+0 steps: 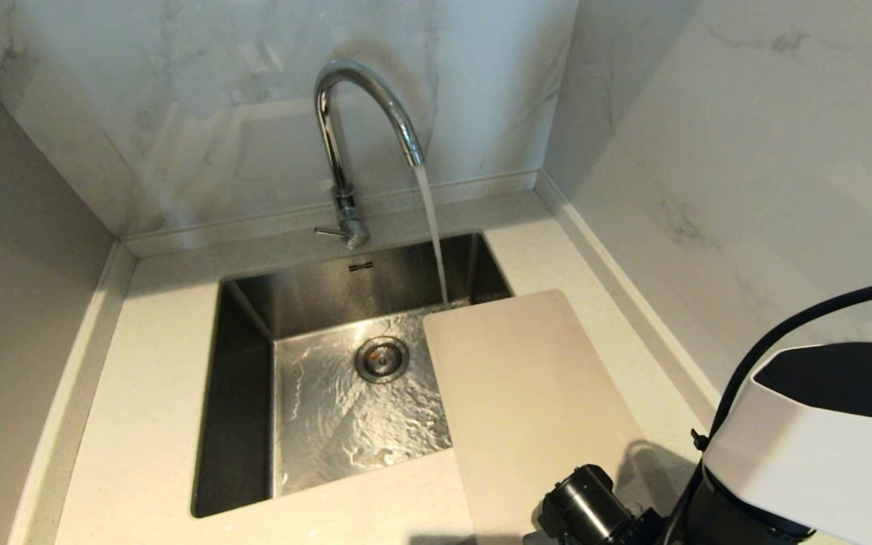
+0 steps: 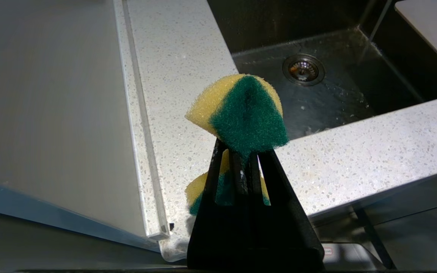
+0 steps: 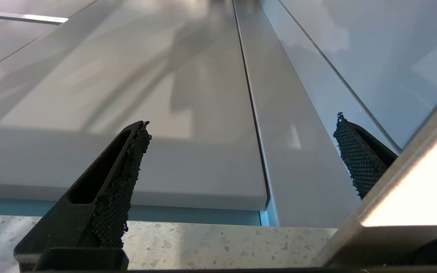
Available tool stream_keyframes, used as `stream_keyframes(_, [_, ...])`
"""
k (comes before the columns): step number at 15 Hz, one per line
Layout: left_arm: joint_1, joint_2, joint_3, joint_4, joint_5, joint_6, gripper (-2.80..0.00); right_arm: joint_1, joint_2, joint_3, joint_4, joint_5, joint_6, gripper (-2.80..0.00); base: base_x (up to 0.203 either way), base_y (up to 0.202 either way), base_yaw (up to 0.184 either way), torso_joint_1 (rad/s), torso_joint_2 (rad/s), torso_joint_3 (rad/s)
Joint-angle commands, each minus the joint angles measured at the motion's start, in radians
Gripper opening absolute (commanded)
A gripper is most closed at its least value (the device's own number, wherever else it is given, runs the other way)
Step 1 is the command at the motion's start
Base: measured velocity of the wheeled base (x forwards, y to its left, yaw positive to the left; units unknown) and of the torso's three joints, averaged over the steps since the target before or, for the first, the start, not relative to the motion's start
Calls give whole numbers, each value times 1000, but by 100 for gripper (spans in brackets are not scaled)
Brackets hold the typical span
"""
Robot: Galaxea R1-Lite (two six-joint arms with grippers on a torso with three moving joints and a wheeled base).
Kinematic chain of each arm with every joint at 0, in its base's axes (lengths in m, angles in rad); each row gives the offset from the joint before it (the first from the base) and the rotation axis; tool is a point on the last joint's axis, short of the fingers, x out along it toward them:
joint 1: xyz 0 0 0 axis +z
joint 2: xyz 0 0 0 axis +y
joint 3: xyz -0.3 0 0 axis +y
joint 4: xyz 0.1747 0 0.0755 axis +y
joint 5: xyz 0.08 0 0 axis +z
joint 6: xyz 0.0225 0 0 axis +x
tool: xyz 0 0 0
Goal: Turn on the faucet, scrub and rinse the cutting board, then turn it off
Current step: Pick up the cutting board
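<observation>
The chrome faucet (image 1: 364, 98) is running, and its stream (image 1: 432, 227) lands just past the far edge of the cream cutting board (image 1: 527, 401). The board lies flat over the sink's right side and the counter; a corner of it also shows in the left wrist view (image 2: 434, 26). My left gripper (image 2: 237, 151) hangs off the counter's front left corner, shut on a yellow-and-green sponge (image 2: 241, 110). My right arm (image 1: 822, 446) is at the board's near end. The right gripper (image 3: 241, 119) stands wide open with nothing between its fingers. A pale slab edge (image 3: 412, 197) crosses one fingertip.
The steel sink (image 1: 239, 393) is wet, with its drain (image 1: 381, 359) in the middle. The faucet's thin lever (image 1: 330, 231) points left. Marble walls close in behind and to the right, and a grey panel stands on the left. Cabinet fronts (image 3: 165, 94) fill the right wrist view.
</observation>
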Motion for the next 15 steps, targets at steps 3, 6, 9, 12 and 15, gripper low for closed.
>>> stream_keyframes(3, [0, 1, 0, 1, 0, 0, -280, 0, 6, 4, -7, -4, -8, 0, 0, 0, 0, 0, 0, 0])
stream_keyframes(6, [0, 1, 0, 0, 0, 0, -280, 0, 6, 6, -7, -4, -7, 0, 0, 0, 0, 0, 0, 0])
stream_keyframes(9, [0, 1, 0, 1, 0, 1, -280, 0, 4, 6, -7, -7, -5, -280, 0, 0, 0, 0, 0, 0])
stream_keyframes(12, [0, 1, 0, 1, 0, 1, -280, 0, 4, 3, -7, -15, -5, -280, 0, 0, 0, 0, 0, 0])
stream_keyframes(15, [0, 1, 0, 1, 0, 1, -280, 0, 4, 3, -7, -15, -5, -280, 0, 0, 0, 0, 0, 0])
